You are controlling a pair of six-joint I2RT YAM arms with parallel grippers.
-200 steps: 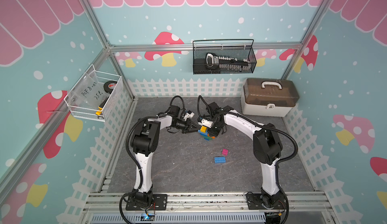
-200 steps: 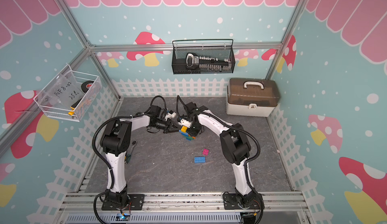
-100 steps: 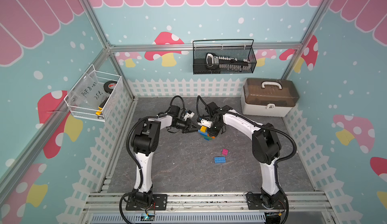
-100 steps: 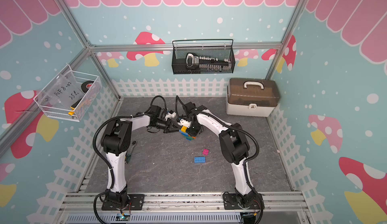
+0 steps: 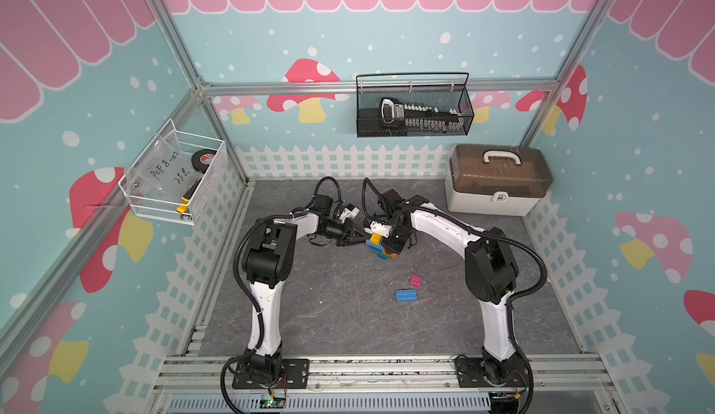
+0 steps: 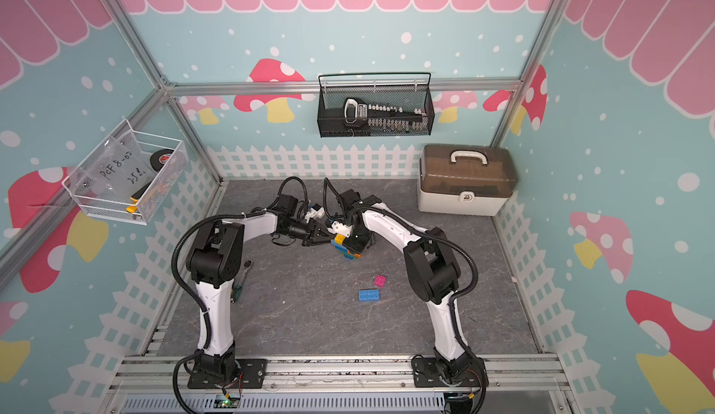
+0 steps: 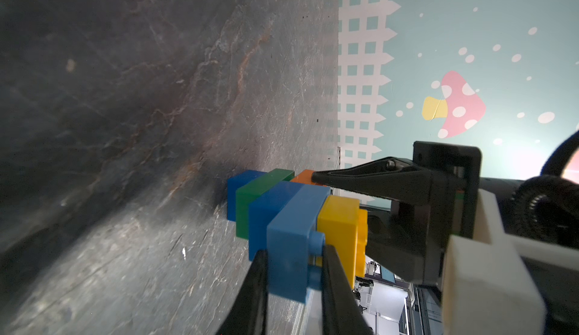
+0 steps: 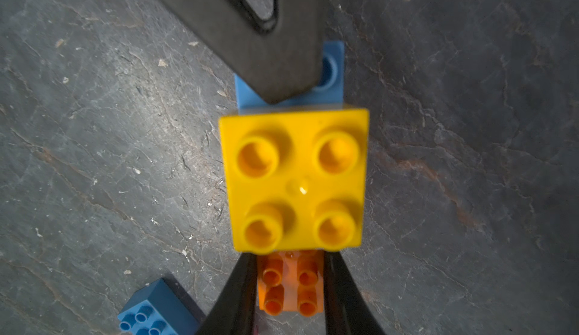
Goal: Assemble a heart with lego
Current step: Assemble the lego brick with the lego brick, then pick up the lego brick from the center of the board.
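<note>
Held fast between both pincers, tip down and seemingly resting on the mat (image 5: pixel 329 315): the heart (image 5: pixel 381 247), judged about half built. Clamped at the bared end of its light blue row (image 7: pixel 291 239) by the left pincer (image 7: pixel 294 255), jaws squeezed tight on the plastic. Pinched around the orange brick (image 8: pixel 289 286) by the right pincer (image 8: pixel 289 259), jaws nearly together, lower than the yellow brick (image 8: pixel 294 180) and off to its side. Judged to be the seating of that orange brick: press straight along the studs, keep both grips level, avoid any twist liable to peel the rows apart, then let go with one pincer at a time so as not to topple the stack. Stepped from a dark blue tip through a green brick (image 7: pixel 253 205) and blue rows to the yellow cap nearest the right pincer's wrist; glossy hard plastic. Lying loose on open mat, well apart from both pincers, back toward the right arm's base: pink brick (image 5: pixel 416 280) and loose blue brick (image 5: pixel 406 296), just beside each other.
</note>
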